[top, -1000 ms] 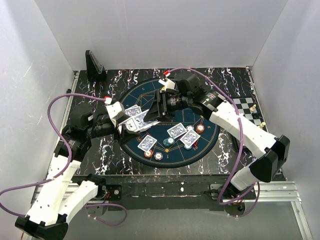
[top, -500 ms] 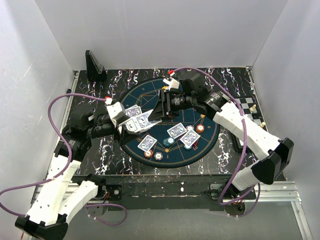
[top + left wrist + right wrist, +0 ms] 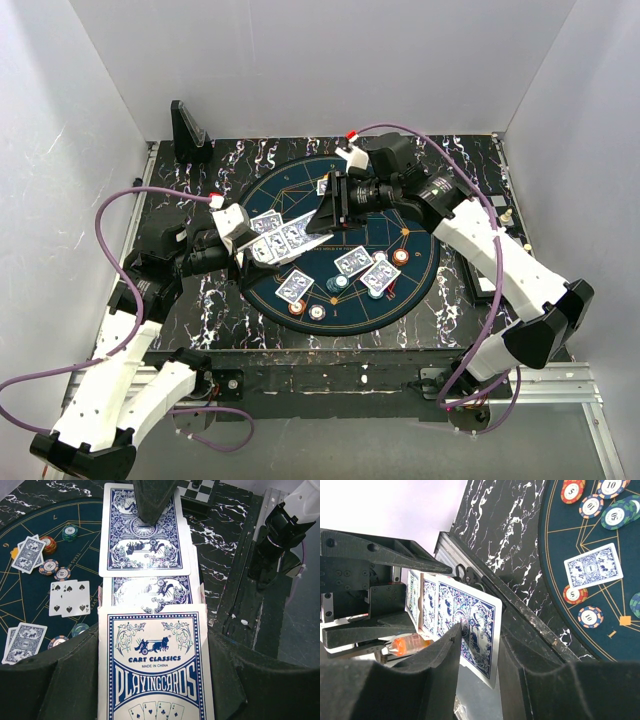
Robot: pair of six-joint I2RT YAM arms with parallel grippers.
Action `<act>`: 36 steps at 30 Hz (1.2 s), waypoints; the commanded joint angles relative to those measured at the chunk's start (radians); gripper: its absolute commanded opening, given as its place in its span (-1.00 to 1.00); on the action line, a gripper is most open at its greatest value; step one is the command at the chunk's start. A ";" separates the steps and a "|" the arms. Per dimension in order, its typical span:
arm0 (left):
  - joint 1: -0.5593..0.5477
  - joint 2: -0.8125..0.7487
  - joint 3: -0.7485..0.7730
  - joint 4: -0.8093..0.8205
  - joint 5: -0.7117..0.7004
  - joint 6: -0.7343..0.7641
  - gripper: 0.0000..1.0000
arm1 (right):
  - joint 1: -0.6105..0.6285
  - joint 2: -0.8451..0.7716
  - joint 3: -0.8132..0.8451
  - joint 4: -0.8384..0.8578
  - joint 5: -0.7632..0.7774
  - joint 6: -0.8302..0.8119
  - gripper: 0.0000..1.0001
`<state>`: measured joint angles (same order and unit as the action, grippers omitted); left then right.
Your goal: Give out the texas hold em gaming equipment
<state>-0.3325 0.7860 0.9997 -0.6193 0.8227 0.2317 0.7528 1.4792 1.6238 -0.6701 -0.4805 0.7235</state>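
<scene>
Clamps a Cart Classics card box (image 3: pixel 156 680) tight in the left gripper (image 3: pixel 252 250), left of centre in the overhead view, with blue-backed cards (image 3: pixel 150 587) jutting from its mouth toward the frame's middle. Reaches in from the upper right with the right gripper (image 3: pixel 322 220), jaws partway apart astride the topmost card (image 3: pixel 145 555), one fingertip (image 3: pixel 150 505) lying on its back; cannot tell whether pinched. Shows more face-down cards (image 3: pixel 353 262) and striped poker chips (image 3: pixel 400 256) scattered on the round dark-blue mat (image 3: pixel 412 280), lower centre.
</scene>
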 commanded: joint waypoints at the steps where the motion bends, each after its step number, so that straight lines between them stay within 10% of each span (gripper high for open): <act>1: 0.000 -0.019 0.028 0.032 0.015 -0.003 -1.00 | -0.003 -0.022 0.073 -0.046 0.040 -0.050 -0.20; 36: -0.002 -0.024 0.028 0.024 0.012 -0.008 -1.00 | -0.041 -0.052 0.114 0.061 -0.055 -0.006 -0.80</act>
<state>-0.3325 0.7769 0.9997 -0.6167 0.8227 0.2234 0.7410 1.4784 1.7584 -0.7490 -0.4259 0.6510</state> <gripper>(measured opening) 0.652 0.107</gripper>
